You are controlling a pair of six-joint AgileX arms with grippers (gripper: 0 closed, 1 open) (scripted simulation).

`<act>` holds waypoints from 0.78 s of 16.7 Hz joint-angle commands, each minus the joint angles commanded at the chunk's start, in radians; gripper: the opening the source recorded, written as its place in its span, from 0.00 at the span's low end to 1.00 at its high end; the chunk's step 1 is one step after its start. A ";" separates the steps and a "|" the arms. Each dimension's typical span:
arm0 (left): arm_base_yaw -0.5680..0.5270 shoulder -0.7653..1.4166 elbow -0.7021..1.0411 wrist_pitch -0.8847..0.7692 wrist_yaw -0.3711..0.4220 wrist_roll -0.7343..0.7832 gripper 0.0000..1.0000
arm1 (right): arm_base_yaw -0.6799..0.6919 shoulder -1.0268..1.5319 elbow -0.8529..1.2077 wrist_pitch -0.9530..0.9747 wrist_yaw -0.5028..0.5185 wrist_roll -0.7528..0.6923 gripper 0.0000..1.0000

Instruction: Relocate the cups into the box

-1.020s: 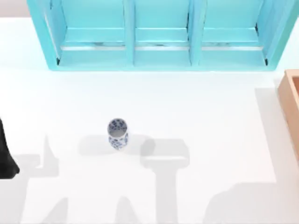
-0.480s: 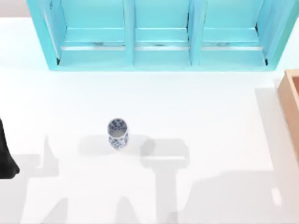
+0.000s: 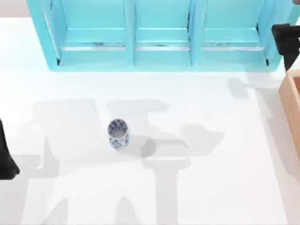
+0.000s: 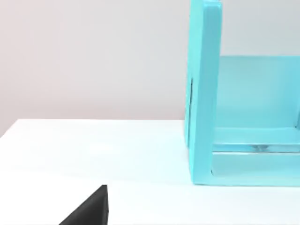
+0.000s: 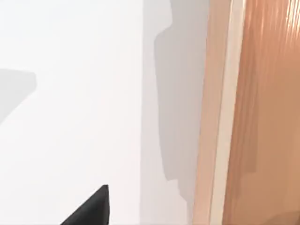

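Turquoise shelf unit (image 3: 159, 35) spans the table's (image 3: 211, 197) far edge | tan box (image 3: 291, 105) at right edge, near the shelf's right end | right gripper (image 3: 287, 40) has newly appeared above the box's far side, fingers: cannot tell | left arm (image 3: 5, 154) unmoved, left edge | white-and-blue cup (image 3: 117, 134) upright, left of centre, unmoved, unobstructed

Both AgileX grippers are plain matte black: the left arm (image 3: 5, 157) shows a smooth rounded shape, the right arm (image 3: 287, 40) a blocky, squared-off one, and each wrist view catches a black wedge.
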 joint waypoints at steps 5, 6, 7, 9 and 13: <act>0.000 0.000 0.000 0.000 0.000 0.000 1.00 | 0.467 0.306 0.304 0.002 0.076 0.460 1.00; 0.000 0.000 0.000 0.000 0.000 0.000 1.00 | 0.533 0.355 0.355 0.006 0.085 0.531 1.00; 0.000 0.000 0.000 0.000 0.000 0.000 1.00 | 0.589 0.399 0.400 0.012 0.090 0.592 1.00; 0.000 0.000 0.000 0.000 0.000 0.000 1.00 | 0.671 0.468 0.476 0.024 0.095 0.684 1.00; 0.000 0.000 0.000 0.000 0.000 0.000 1.00 | 0.720 0.527 0.545 0.038 0.091 0.753 1.00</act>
